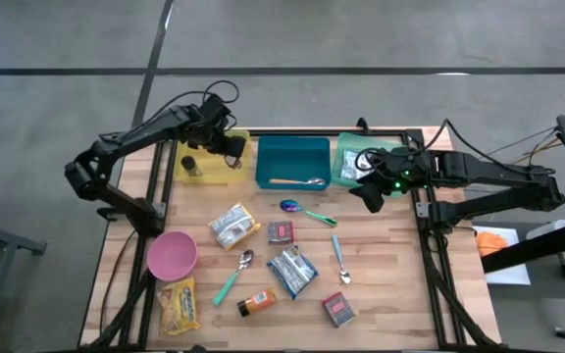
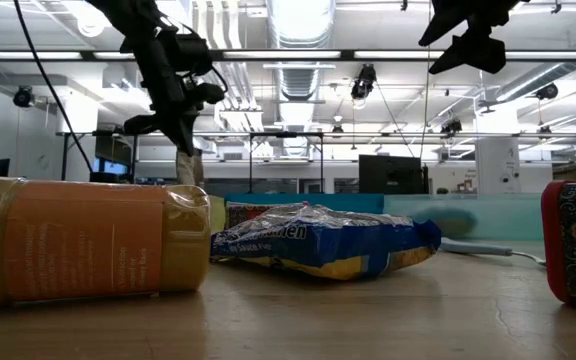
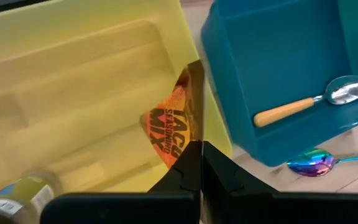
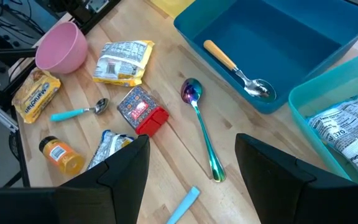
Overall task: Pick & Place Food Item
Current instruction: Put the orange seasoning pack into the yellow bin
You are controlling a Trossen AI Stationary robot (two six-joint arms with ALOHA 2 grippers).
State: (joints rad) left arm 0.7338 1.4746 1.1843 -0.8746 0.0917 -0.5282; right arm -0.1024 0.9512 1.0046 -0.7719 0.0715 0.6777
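My left gripper (image 1: 231,149) hangs over the yellow bin (image 1: 214,169) at the table's far left, shut on an orange taco seasoning packet (image 3: 174,122). The low view shows the packet (image 2: 186,164) hanging under that gripper (image 2: 180,128). A small bottle (image 3: 18,194) lies in the yellow bin. My right gripper (image 4: 191,177) stands open and holds nothing, raised over the table by the green bin (image 1: 349,157). My left gripper pinches the taco packet by its upper edge (image 3: 190,140) between its two shut fingers. The fingers come from above, slanting down. The packet hangs flat below them, inside the yellow bin's outline and close to its right wall; whether its lower end touches the bin, I cannot tell.
The blue bin holds a wooden-handled spoon (image 4: 236,65); the green bin holds a white packet (image 4: 348,124). On the table lie a pink bowl (image 1: 172,255), several snack packets, spoons, red boxes (image 1: 281,231) and an orange bottle (image 1: 256,303).
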